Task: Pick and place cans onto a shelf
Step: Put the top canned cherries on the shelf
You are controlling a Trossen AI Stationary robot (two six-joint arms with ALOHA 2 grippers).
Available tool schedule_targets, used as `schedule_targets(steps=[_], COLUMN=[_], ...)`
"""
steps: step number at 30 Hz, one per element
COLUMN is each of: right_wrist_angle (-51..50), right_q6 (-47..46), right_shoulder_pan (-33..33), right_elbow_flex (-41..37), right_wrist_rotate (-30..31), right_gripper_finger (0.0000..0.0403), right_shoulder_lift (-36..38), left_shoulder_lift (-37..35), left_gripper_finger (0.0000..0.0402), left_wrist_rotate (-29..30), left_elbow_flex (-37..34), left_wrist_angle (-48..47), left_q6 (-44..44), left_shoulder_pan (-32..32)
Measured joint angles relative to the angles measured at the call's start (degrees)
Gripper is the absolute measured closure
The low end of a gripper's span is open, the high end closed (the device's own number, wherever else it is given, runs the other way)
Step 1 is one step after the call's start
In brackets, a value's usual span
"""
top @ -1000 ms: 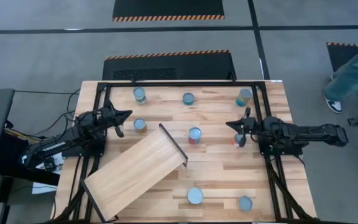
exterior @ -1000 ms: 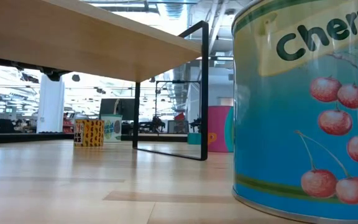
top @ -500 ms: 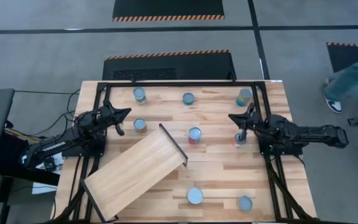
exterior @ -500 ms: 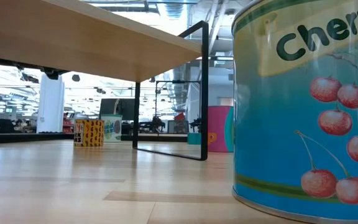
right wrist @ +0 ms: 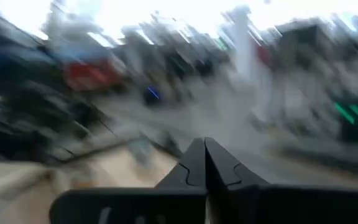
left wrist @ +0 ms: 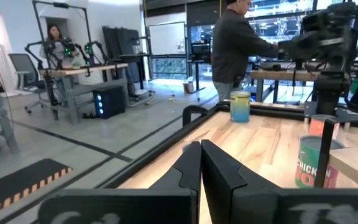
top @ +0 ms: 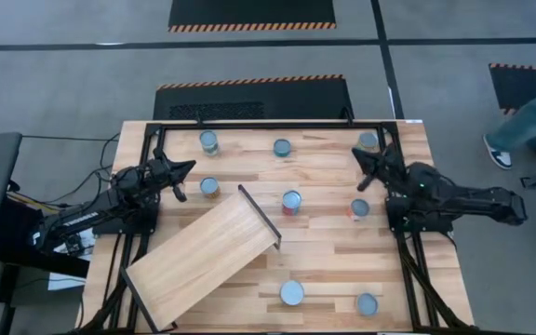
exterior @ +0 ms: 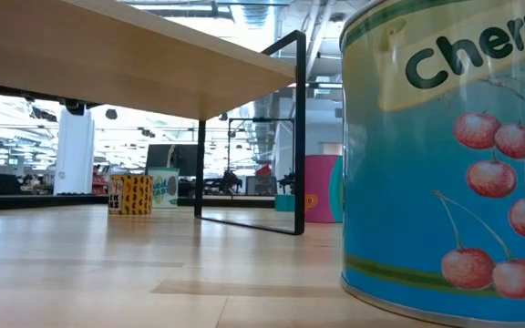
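Observation:
Several cans stand upright on the tabletop: three along the far side (top: 209, 141) (top: 282, 147) (top: 368, 140), three across the middle (top: 209, 186) (top: 291, 201) (top: 359, 208), two near the front (top: 291, 293) (top: 367, 303). The shelf (top: 203, 256), a light plank with a dark raised end (top: 260, 216), lies slanted at the near left. My left gripper (top: 186, 168) is shut and empty beside the mid-left can. My right gripper (top: 361, 155) is shut and empty, between the far-right can and the red-labelled mid-right can.
In the low view a cherry can (exterior: 454, 155) fills the right side, and the shelf's underside (exterior: 108, 55) and dark end frame (exterior: 297, 137) span above. A black frame (top: 268, 126) borders the table. A person (left wrist: 232, 43) stands beyond the table.
My right gripper has swung away from the red-labelled mid-right can toward the table's far edge, turning toward the far-right can. The cans and the shelf have stayed in place.

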State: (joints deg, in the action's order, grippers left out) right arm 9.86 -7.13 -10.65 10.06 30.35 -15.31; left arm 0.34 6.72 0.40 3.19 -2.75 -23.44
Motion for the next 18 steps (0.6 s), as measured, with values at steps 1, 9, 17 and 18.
schedule_targets(steps=[1, 9, 17, 18], right_wrist_angle=[-4.32, -36.00, -47.77, -48.61], right_q6=[-3.34, -17.89, -18.43, -18.30], right_shoulder_pan=[-0.89, -12.21, -29.31, -30.63], right_elbow_flex=[2.05, 21.81, 33.91, 35.07], right_wrist_rotate=[2.34, 3.06, -12.47, -12.65], right_gripper_finger=[0.0393, 0.0392, 0.0376, 0.0368], right_shoulder_lift=[-2.26, -22.97, -42.60, -44.68], left_shoulder_lift=[0.00, 0.00, 0.00, 0.00], left_gripper_finger=[0.0401, 0.0401, 0.0401, 0.0401], left_wrist_rotate=[0.00, -0.06, -1.77, -1.82], left_elbow_flex=[-0.01, 0.00, -0.02, 0.00], left_wrist_angle=[0.10, -0.27, -0.69, -0.69], left_q6=[-0.12, 0.08, 0.22, 0.23], left_shoulder_pan=[0.00, 0.00, 0.00, 0.00])
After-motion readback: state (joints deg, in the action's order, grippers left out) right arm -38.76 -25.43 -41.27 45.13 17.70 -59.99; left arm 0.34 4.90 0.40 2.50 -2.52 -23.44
